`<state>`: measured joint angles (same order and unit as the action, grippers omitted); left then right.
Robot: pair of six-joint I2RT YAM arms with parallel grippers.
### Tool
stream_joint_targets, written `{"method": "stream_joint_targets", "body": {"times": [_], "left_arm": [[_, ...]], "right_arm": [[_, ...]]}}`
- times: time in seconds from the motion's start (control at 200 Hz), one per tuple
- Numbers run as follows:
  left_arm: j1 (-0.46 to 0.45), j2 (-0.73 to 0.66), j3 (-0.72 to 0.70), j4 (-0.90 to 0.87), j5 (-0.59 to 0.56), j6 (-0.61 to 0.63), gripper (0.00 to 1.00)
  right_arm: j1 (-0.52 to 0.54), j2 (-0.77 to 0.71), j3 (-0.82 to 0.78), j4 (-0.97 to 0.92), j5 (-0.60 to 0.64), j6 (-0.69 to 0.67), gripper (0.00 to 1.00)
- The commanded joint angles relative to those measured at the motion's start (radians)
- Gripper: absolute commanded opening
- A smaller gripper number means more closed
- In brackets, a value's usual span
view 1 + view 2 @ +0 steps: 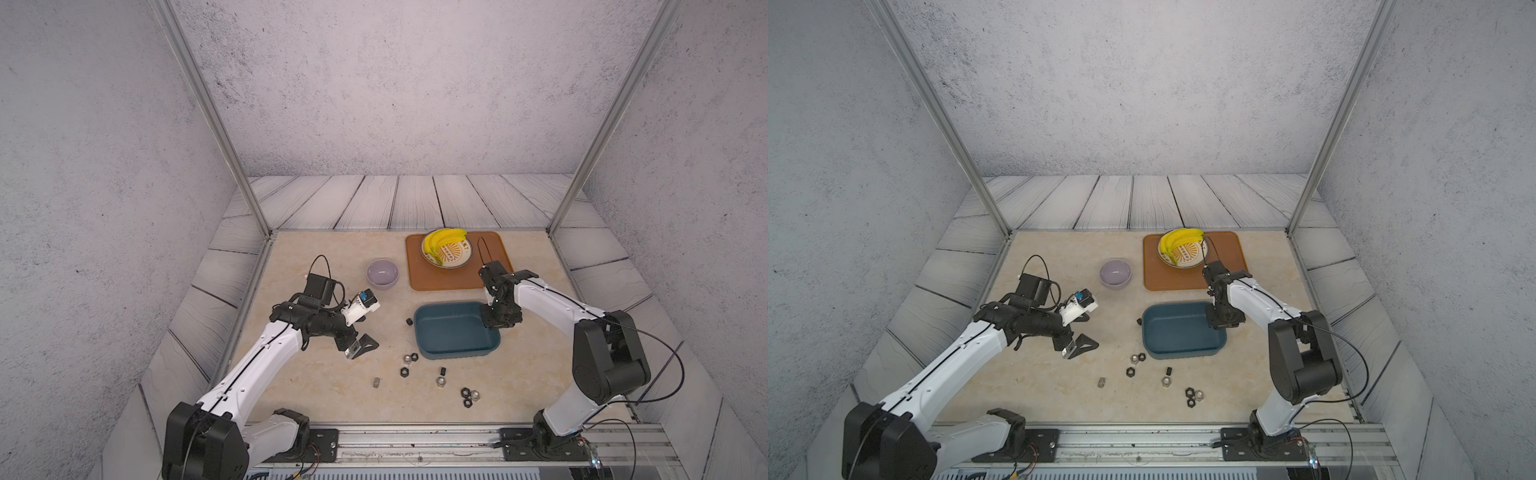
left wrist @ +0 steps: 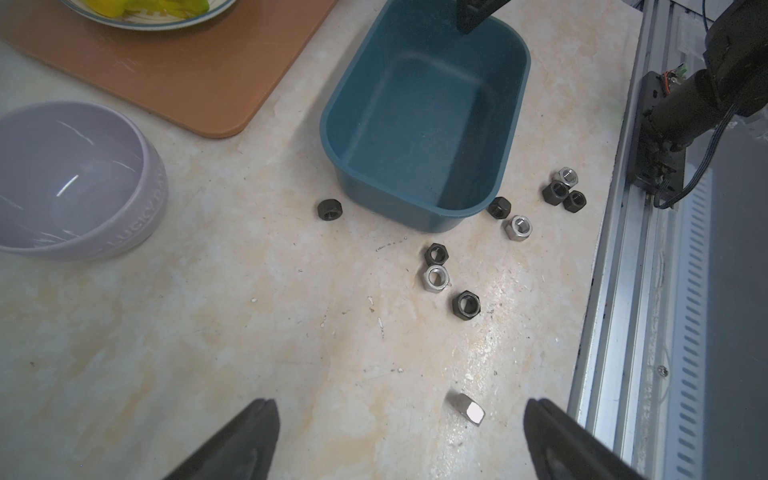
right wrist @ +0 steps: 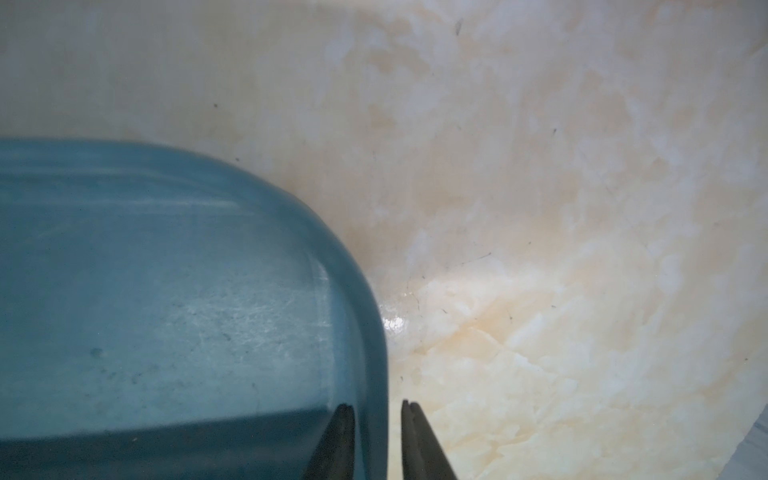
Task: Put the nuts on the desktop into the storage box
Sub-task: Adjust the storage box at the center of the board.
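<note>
Across beige marble-patterned desktop (image 1: 324,395), small black and silver hexagonal metal nuts (image 1: 440,380) strewn along near side of shallow teal plastic storage box (image 1: 457,353), lying right of and nearer than wide-spread left gripper (image 1: 360,348), the closer arm; right gripper (image 3: 375,403) barely parted astride box's right wall.

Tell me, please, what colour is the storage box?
The storage box is dark teal-blue all over, with no pattern; the left wrist view shows it best.

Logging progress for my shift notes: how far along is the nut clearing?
Done: nothing; the storage box is empty. In hand: nothing held; the left pincer hangs open above the desktop, the right pincer straddles the box's wall, jaws slightly apart. Left: all ten nuts lie on the desktop.
</note>
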<state>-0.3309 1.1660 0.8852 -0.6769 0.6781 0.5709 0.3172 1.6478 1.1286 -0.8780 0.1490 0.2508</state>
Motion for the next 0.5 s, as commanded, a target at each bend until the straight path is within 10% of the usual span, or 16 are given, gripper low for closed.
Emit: {"method": "stream_joint_targets", "body": {"times": [0.0, 0.495], "left_arm": [[0.007, 0.004, -0.009, 0.003, 0.017, -0.005, 0.98], [-0.011, 0.163, 0.122, 0.128, 0.033, 0.083, 0.98]], "right_arm": [[-0.005, 0.009, 0.014, -0.037, 0.037, 0.010, 0.27], [-0.039, -0.038, -0.022, -0.056, 0.129, 0.066, 0.26]]}}
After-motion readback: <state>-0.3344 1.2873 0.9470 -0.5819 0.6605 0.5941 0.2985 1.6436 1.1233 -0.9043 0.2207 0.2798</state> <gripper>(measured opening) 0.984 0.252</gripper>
